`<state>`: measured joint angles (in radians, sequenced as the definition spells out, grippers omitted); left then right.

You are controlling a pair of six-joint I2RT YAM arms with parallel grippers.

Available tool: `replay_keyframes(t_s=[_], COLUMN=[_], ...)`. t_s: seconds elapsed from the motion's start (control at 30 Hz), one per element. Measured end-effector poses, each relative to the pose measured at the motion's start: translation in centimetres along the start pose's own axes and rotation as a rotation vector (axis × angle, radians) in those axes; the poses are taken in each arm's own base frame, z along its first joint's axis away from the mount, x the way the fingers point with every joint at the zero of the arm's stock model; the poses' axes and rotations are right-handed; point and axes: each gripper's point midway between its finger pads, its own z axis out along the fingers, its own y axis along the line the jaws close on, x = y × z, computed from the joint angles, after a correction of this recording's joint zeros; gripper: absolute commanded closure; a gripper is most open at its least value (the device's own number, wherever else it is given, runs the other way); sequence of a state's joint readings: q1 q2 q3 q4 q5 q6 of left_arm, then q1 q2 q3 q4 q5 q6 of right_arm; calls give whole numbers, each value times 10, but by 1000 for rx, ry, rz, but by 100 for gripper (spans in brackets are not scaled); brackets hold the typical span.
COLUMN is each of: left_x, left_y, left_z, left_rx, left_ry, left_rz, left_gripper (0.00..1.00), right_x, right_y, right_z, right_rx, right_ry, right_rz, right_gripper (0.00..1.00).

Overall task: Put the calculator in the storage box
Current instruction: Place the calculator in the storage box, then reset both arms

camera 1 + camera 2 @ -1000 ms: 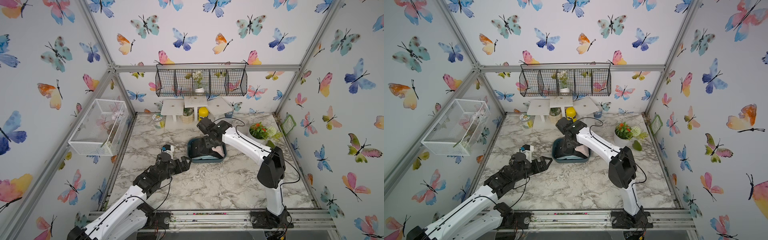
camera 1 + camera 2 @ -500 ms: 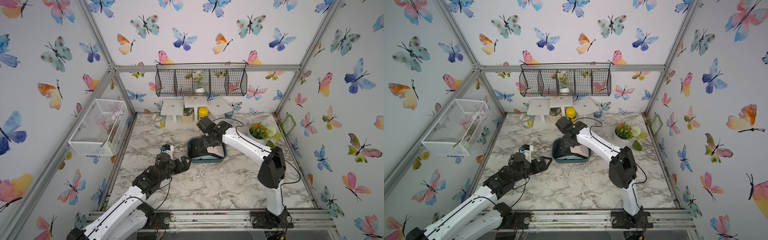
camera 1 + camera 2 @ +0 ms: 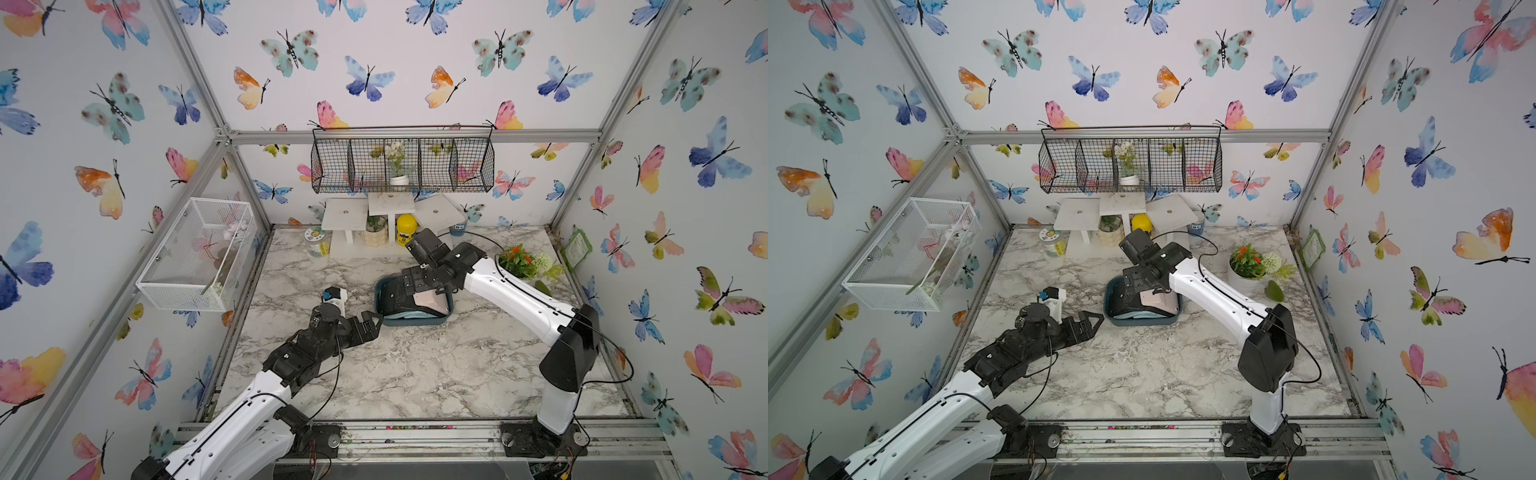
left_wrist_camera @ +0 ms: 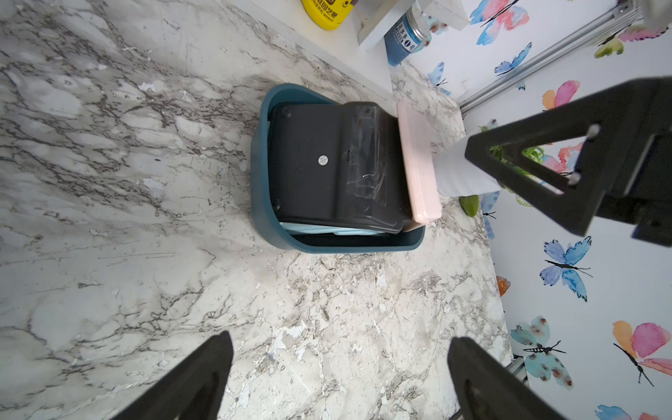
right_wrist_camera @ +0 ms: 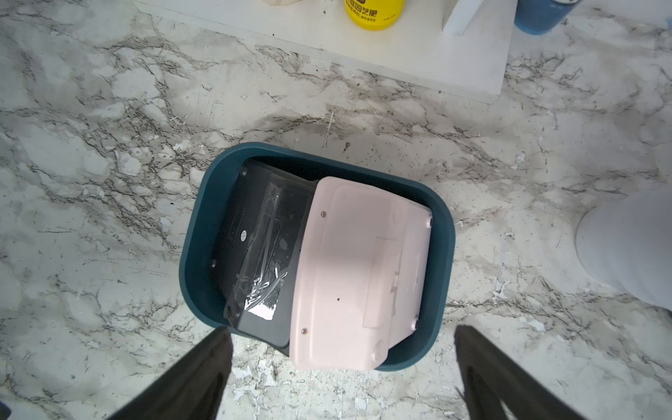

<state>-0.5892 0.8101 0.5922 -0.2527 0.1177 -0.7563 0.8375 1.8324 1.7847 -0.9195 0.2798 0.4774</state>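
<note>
The storage box [image 3: 415,322] [image 3: 1138,321] is a dark teal tub at mid-table. A pink calculator [image 3: 433,300] [image 5: 356,272] lies in it back up, tilted, overlapping a black calculator [image 4: 312,163] [image 5: 262,236], with one corner over the box's rim [image 5: 196,254]. A pale blue item shows beneath them. My right gripper [image 3: 409,286] [image 5: 342,329] hovers open just above the box, holding nothing; one of its fingers [image 4: 538,198] shows in the left wrist view. My left gripper [image 3: 372,324] [image 4: 340,338] is open and empty above bare marble, left of the box [image 4: 262,174].
A white wire-mesh basket [image 3: 195,253] hangs on the left wall and a black wire basket [image 3: 403,166] on the back wall. A white stand, yellow bottle [image 3: 406,229] and jar [image 3: 318,243] line the back. A flower pot [image 3: 523,262] stands right. A small white-blue camera is mounted on my left wrist.
My right gripper has opened and let go of the pink calculator, which now rests in the box. The left arm has not moved.
</note>
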Motion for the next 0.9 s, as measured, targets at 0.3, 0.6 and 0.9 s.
replay_keyframes(t_s=[0.3, 0.6, 0.9], left_x=[-28, -52, -61], left_y=[-18, -23, -18], left_z=[-33, -83, -116], left_rx=[-1, -23, -32], left_ry=[-91, -237, -347], left_rz=[35, 91, 110], left_gripper=[1, 1, 1], right_x=[6, 18, 52], right_y=[-14, -37, -60], right_z=[-48, -106, -127], right_rx=[-78, -158, -200], right_ry=[-113, -293, -435], right_rz=[18, 27, -1], right_gripper=[2, 2, 2])
